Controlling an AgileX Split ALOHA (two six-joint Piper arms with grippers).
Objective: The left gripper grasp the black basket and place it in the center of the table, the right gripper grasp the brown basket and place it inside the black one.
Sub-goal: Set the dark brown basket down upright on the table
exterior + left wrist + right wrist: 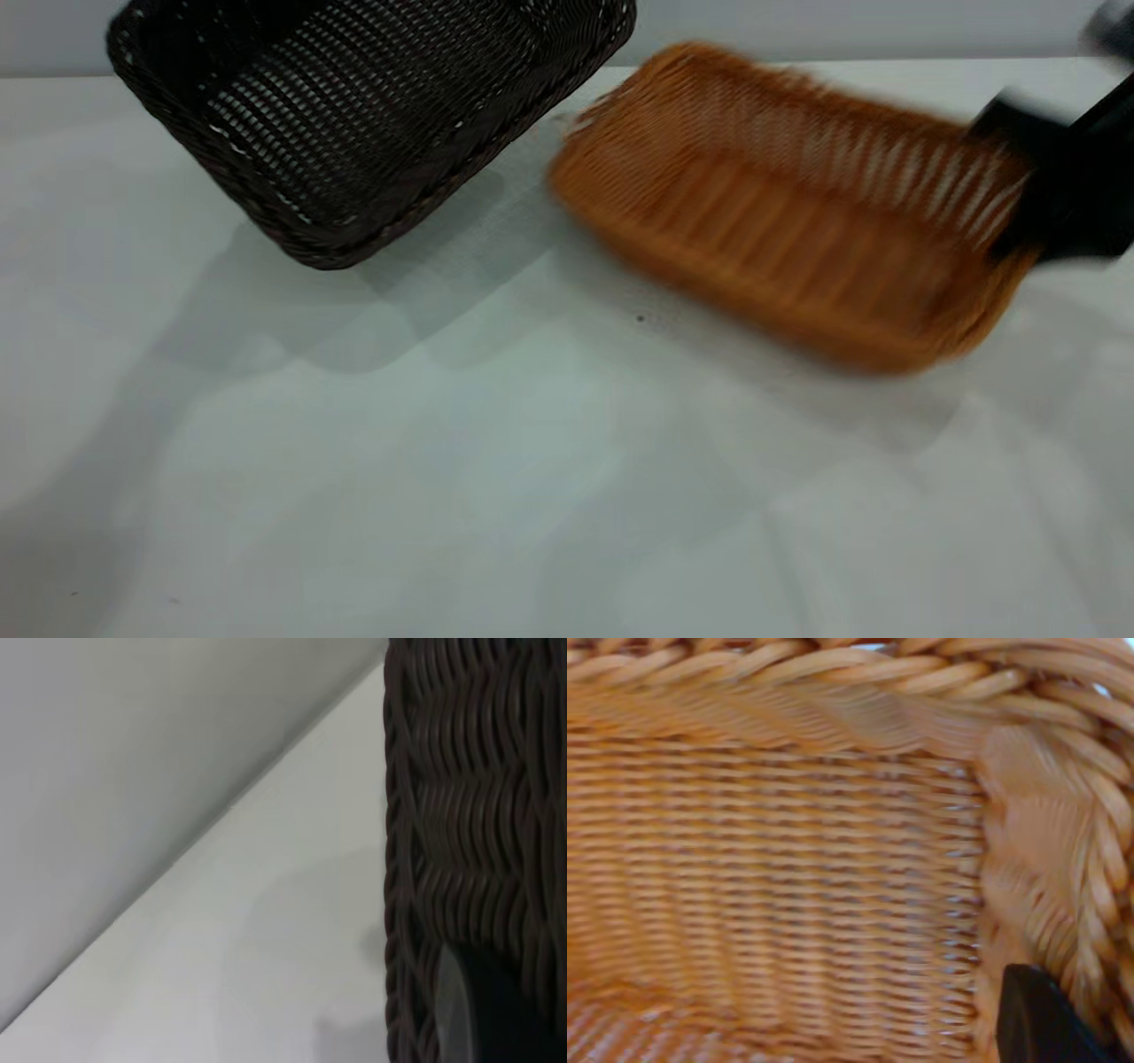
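The black basket is at the far left, tilted and raised off the table, with its shadow beneath it. My left gripper is out of the exterior view. In the left wrist view one of its fingers presses against the dark woven wall near the rim. The brown basket is at the right, blurred and tilted, one end held by my right gripper. In the right wrist view a dark finger sits on the inside of the orange-tan wall at a corner.
A pale wall runs behind the table's far edge. The wide white tabletop stretches in front of both baskets. The table surface and the wall also show in the left wrist view.
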